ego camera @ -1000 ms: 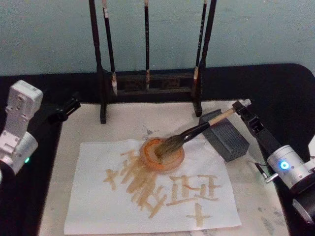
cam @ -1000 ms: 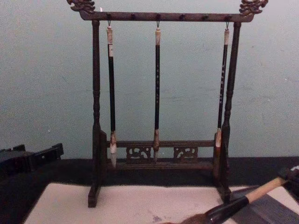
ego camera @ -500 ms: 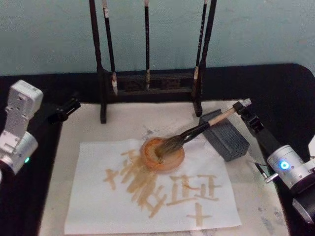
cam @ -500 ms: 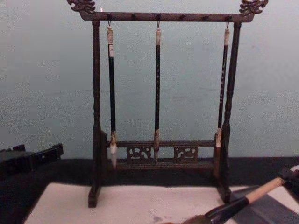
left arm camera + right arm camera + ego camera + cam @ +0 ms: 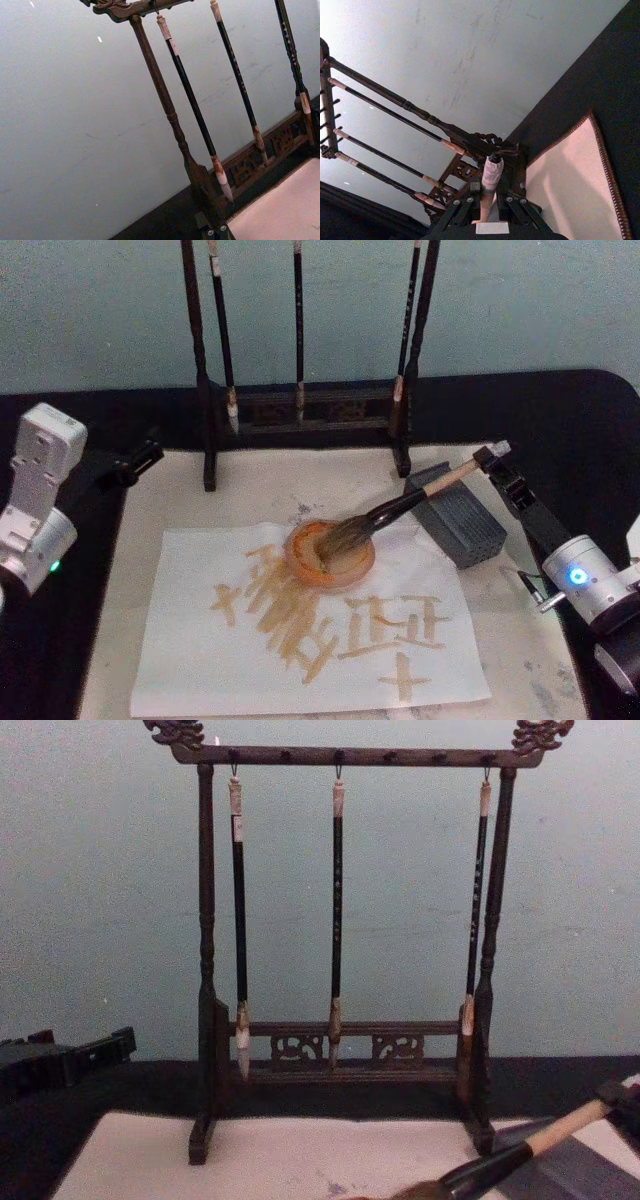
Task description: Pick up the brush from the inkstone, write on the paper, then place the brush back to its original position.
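Wooden rack (image 5: 290,1029) (three thin brushes (image 5: 337,910) hanging), orange dish (image 5: 303,552), pale mat (image 5: 270,475)

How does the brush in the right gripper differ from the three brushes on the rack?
The brush is thick, tan-shafted and slanted, bristles in the orange dish; the three hanging brushes are thin, dark-shafted and upright. The right gripper holds the brush; the rack holds the others.
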Controlling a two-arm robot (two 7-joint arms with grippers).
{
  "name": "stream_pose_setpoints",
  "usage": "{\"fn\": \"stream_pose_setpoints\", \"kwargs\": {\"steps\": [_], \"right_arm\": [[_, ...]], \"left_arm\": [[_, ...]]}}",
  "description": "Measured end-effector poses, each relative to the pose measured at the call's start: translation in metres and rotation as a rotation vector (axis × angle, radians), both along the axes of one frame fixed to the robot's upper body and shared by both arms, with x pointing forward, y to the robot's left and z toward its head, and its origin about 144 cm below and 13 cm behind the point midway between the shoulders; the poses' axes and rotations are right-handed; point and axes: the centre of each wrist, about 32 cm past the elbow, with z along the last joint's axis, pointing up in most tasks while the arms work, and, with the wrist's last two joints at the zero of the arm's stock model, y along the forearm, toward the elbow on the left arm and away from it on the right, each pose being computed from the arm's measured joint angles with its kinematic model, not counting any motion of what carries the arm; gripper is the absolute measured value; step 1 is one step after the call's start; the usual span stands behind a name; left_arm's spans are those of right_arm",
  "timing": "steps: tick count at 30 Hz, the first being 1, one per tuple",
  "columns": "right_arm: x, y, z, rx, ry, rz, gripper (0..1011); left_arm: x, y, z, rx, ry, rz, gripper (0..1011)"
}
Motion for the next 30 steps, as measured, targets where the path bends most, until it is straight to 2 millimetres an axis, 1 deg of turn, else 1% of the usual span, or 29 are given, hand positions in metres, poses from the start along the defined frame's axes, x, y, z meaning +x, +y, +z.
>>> {"fn": "stream_pose_setpoints", "kwargs": {"steps": [6, 11, 21, 24, 30], "right_arm": [[0.000, 0.002, 0.003, -0.039, -0.022, 0.017, 192], [-0.002, 0.005, 0.011, -0.086, -0.060, 0.046, 192], [-0.010, 0.016, 0.034, -0.212, -0.131, 0.149, 192], [-0.013, 0.021, 0.044, -0.273, -0.162, 0.191, 192], [-0.014, 0.025, 0.057, -0.346, -0.198, 0.229, 192]], "left_arm": [[0.000, 0.000, 0.000, 0.000, 0.000, 0.000, 1002], [0.000, 0.000, 0.000, 0.000, 0.000, 0.000, 1002], [0.000, 0.000, 0.000, 0.000, 0.000, 0.000, 1002], [0.000, 0.000, 0.000, 0.000, 0.000, 0.000, 1002], [0.000, 0.000, 0.000, 0.000, 0.000, 0.000, 1002]]}}
